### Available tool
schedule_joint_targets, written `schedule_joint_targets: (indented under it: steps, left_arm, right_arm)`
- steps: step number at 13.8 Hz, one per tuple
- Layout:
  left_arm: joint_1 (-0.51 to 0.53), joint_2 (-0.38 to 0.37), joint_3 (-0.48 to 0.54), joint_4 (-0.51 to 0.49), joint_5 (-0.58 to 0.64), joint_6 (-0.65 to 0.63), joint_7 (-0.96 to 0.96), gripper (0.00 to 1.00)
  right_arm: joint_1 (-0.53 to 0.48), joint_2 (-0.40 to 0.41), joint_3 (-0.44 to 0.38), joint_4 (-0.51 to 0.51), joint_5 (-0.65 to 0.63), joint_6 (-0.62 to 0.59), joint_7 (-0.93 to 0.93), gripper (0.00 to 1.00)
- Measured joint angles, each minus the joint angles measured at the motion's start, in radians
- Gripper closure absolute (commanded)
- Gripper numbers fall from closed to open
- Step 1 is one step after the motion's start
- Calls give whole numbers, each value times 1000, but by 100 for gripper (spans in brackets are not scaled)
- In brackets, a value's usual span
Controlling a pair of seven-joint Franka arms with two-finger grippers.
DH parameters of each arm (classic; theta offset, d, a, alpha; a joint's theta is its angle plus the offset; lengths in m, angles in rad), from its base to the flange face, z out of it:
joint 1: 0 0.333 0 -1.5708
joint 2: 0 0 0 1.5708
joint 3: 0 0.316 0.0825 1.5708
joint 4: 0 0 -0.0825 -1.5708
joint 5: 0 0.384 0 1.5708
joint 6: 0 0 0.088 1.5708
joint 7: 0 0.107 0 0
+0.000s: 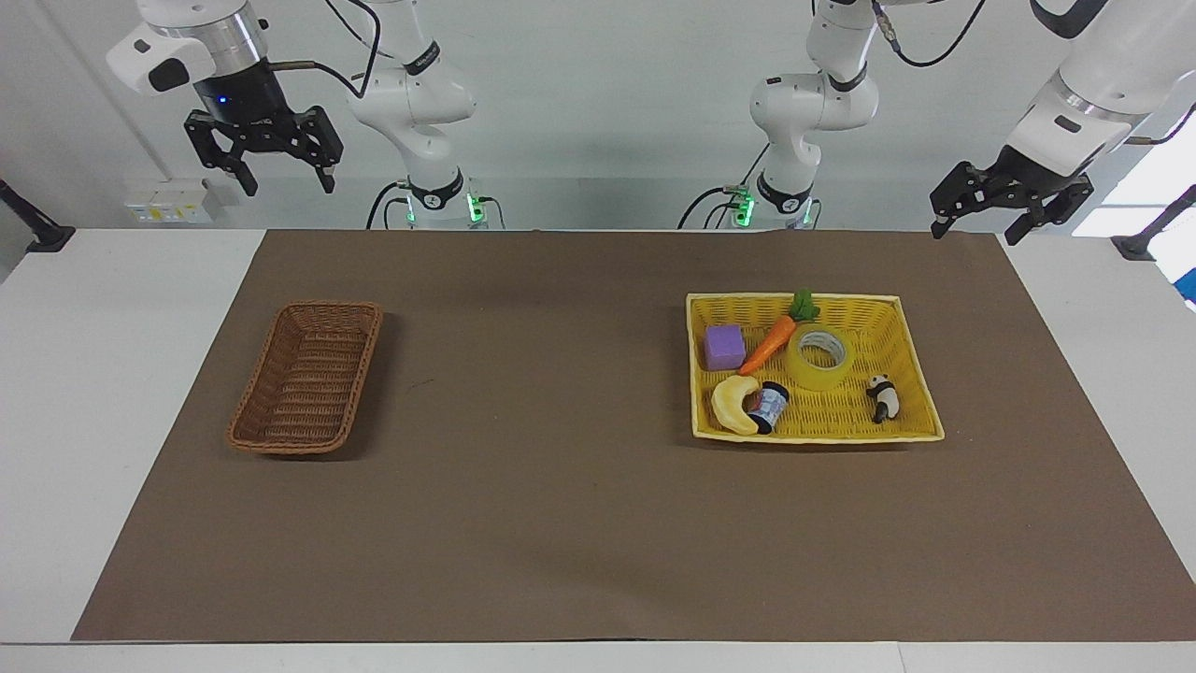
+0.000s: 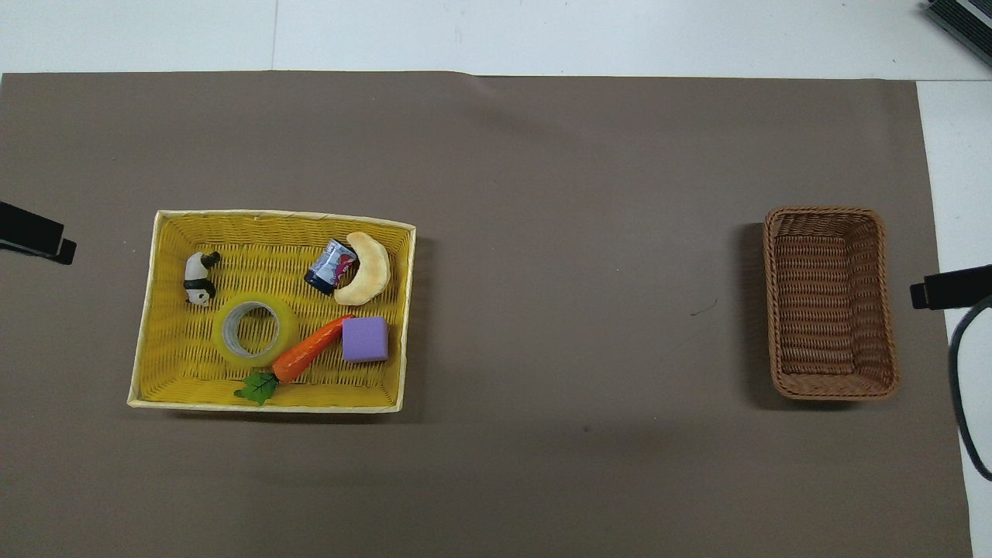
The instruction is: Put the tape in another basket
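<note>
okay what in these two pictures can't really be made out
- Small can in the yellow basket: label too small to read in either view; the banana toy covers part of it in the facing view.
- Left gripper and right gripper: overhead view's side edges cut off all but dark tips.

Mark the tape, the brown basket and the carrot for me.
tape [image 1: 802, 373]: facing view, on its yellow outer wall.
brown basket [image 1: 245, 436]: facing view, on its rim.
carrot [image 2: 310, 357]: overhead view, on its orange body.

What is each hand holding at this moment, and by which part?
Nothing. The left hand and right hand hang open and empty near the robots' bases. The tape lies flat in the yellow basket.
</note>
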Motion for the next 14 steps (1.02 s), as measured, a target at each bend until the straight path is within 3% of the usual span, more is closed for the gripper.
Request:
schedule_joint_targets:
  steps: [14]
  left_arm:
    - [0, -46, 3, -58, 0, 24, 10, 0]
  right_arm:
    - [0, 0, 0, 0, 0, 0, 0, 0]
